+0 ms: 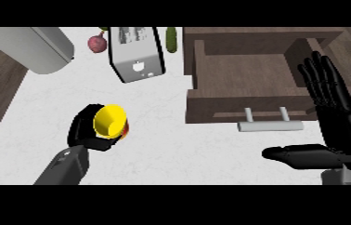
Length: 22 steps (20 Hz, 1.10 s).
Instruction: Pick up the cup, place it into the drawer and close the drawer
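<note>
The left hand (93, 129) comes in from the lower left, its grey forearm angled up and its fingers curled round the yellow cup (109, 121), which is tipped so its open mouth faces the camera. The cup seems lifted off the white counter (165, 140), though that is hard to judge. The right hand (322, 108) stands open at the right edge, fingers straight up, thumb out, beside the open drawer (247, 75) and near its handle (269, 125).
</note>
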Each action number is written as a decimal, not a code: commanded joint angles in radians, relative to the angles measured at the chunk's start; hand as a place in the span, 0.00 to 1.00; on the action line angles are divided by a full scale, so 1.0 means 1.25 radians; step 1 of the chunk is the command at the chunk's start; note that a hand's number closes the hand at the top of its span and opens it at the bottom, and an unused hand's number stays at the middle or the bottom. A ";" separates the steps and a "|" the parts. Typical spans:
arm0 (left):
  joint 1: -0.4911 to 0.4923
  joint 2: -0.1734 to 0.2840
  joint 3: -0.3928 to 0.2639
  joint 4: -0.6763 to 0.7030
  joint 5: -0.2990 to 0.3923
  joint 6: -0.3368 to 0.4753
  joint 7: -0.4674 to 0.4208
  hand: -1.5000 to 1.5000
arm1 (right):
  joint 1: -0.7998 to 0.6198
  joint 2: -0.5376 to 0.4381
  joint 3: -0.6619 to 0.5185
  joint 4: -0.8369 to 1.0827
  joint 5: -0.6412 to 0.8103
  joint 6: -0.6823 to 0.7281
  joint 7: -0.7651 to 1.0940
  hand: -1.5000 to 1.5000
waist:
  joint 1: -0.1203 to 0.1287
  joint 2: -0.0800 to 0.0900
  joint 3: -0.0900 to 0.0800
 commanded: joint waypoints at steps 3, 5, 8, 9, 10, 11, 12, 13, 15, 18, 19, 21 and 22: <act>0.060 0.023 0.057 -0.018 0.054 -0.043 -0.144 1.00 | 0.023 0.009 0.001 -0.014 0.004 -0.005 -0.016 0.00 | 0.004 -0.002 0.000; 0.057 0.032 0.051 -0.038 0.044 -0.020 -0.167 1.00 | -0.006 -0.006 -0.008 0.036 0.001 0.009 -0.023 0.00 | 0.009 -0.001 0.001; 0.024 0.034 0.061 -0.046 0.056 -0.017 -0.163 1.00 | -0.021 0.002 -0.010 0.023 0.000 -0.006 -0.008 0.00 | 0.003 0.000 0.000; 0.031 0.014 0.049 -0.056 0.049 -0.013 -0.165 1.00 | -0.014 0.006 0.008 -0.020 0.010 -0.013 0.029 0.00 | 0.005 -0.004 0.001; 0.003 0.027 0.053 -0.070 0.062 -0.038 -0.129 1.00 | -0.006 0.013 0.008 0.008 0.017 -0.015 -0.001 0.00 | 0.007 -0.004 0.001; -0.009 0.007 0.049 -0.089 0.060 -0.007 -0.136 1.00 | 0.016 0.000 0.001 -0.034 -0.006 0.005 0.013 0.00 | 0.003 -0.006 0.001; -0.013 0.027 0.053 -0.099 0.069 -0.034 -0.126 1.00 | 0.014 -0.003 -0.016 -0.026 -0.006 -0.007 0.025 0.00 | 0.005 -0.006 0.001; -0.011 0.017 0.050 -0.138 0.074 -0.019 -0.127 1.00 | -0.013 0.001 -0.013 0.020 0.003 -0.009 0.000 0.00 | 0.019 -0.008 0.003; -0.017 0.011 0.039 -0.146 0.069 -0.016 -0.129 1.00 | 0.003 -0.019 -0.033 -0.023 -0.030 0.009 0.037 0.00 | 0.010 -0.008 0.002; -0.025 -0.016 -0.013 -0.216 0.051 -0.008 -0.048 1.00 | 0.041 -0.023 -0.047 -0.015 -0.024 0.014 0.006 0.00 | 0.017 -0.012 0.003; -0.070 -0.022 -0.011 -0.253 0.065 0.008 -0.008 1.00 | 0.020 -0.015 -0.040 0.004 -0.021 0.009 0.001 0.00 | 0.023 -0.014 0.004; -0.080 -0.047 -0.041 -0.316 0.049 0.063 0.021 1.00 | 0.009 -0.009 -0.048 0.015 -0.012 -0.007 -0.013 0.00 | 0.026 -0.013 0.004; -0.078 -0.045 -0.043 -0.357 0.059 0.076 0.059 1.00 | 0.034 -0.018 -0.040 -0.047 -0.028 0.007 0.041 0.00 | 0.024 -0.016 0.004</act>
